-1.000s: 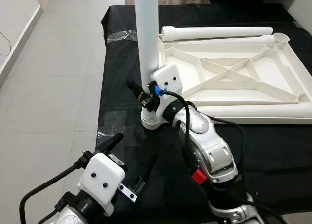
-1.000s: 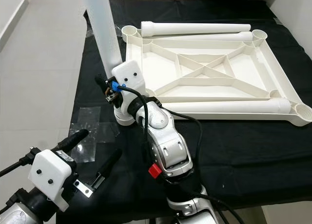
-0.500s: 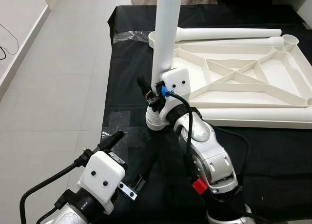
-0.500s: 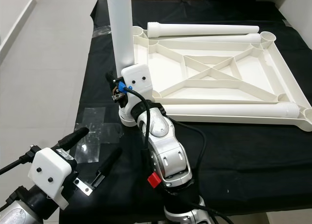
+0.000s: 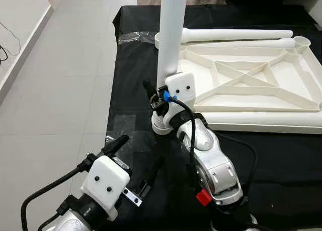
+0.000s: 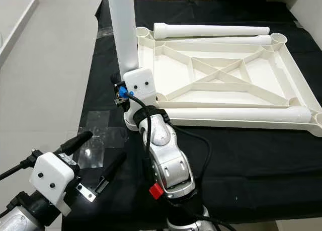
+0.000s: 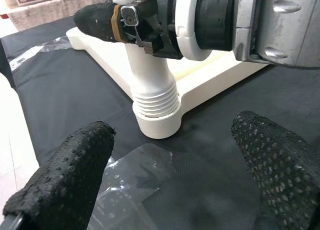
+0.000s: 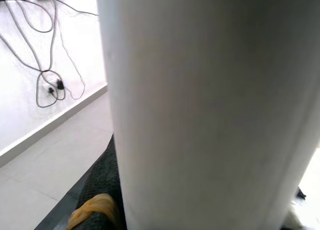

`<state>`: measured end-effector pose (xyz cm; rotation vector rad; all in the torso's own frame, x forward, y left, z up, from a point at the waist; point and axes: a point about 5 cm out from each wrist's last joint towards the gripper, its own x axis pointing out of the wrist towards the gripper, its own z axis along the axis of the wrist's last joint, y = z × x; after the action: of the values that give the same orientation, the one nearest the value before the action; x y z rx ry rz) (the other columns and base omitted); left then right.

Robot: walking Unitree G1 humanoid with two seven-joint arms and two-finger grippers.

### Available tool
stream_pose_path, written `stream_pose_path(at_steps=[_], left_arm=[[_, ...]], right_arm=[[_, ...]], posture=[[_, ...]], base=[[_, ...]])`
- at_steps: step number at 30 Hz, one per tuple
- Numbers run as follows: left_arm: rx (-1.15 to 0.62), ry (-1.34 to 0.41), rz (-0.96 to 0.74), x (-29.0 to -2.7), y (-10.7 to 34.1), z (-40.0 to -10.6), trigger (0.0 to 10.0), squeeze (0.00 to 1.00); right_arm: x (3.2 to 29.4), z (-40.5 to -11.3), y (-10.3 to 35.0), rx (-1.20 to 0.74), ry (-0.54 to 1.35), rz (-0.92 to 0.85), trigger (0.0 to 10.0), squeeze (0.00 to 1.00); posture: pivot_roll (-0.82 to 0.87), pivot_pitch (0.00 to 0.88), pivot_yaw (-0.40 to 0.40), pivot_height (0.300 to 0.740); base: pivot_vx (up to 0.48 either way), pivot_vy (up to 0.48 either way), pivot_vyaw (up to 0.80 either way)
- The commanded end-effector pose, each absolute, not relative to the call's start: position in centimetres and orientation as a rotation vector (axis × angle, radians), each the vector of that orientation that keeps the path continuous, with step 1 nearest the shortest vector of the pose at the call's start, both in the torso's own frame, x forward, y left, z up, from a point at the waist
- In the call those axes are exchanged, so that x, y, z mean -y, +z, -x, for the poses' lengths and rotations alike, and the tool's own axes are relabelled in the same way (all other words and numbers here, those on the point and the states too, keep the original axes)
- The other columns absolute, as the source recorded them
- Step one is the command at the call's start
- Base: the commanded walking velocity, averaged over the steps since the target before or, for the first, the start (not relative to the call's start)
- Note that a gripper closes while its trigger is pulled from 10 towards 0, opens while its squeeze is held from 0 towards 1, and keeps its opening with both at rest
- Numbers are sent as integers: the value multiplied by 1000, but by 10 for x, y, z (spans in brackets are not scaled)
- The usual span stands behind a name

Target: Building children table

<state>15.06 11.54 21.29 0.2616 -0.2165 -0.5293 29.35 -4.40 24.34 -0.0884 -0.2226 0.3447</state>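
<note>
The white table top lies upside down on a black cloth. A white leg stands upright at its near-left corner, with its ribbed lower end sitting in the round corner socket. My right gripper is shut on this leg just above the socket, and the leg fills the space beside one black finger. My left gripper hovers open over the cloth in front of the socket, its two fingertips wide apart and holding nothing.
Two loose legs lie along the top's far edge and one along its near edge. A clear tape patch is stuck to the cloth near the socket. The table's left edge drops to a tiled floor.
The camera has shifted a little. The held leg has swung from leaning left to nearly upright, with my right gripper still shut on it. The left gripper has stayed put.
</note>
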Motion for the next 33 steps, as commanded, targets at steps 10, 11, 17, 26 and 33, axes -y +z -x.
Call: stream_pose_path(at_steps=[10,11,17,26,33], left_arm=[[203,-538,-252,-116,212,-152,10000,0],[212,-534,-255,-117,214,-153,10000,0],[282,-478,-247,-130,231,-164,10000,0],[477,-514,-94,-151,283,-186,10000,0],[582,-710,16,-161,327,-198,10000,0]], right_arm=[[68,-300,197,-13,152,129,10000,0],[68,-301,198,-11,153,129,10000,0],[68,-302,200,-4,153,134,10000,0],[65,-303,202,10,164,135,10000,0],[61,-302,202,16,168,131,10000,0]], posture=[[116,315,-33,740],[116,315,-33,740],[116,307,-41,740],[118,288,-35,740],[109,275,-30,740]], base=[[0,0,0],[0,0,0],[0,0,0],[0,0,0],[0,0,0]])
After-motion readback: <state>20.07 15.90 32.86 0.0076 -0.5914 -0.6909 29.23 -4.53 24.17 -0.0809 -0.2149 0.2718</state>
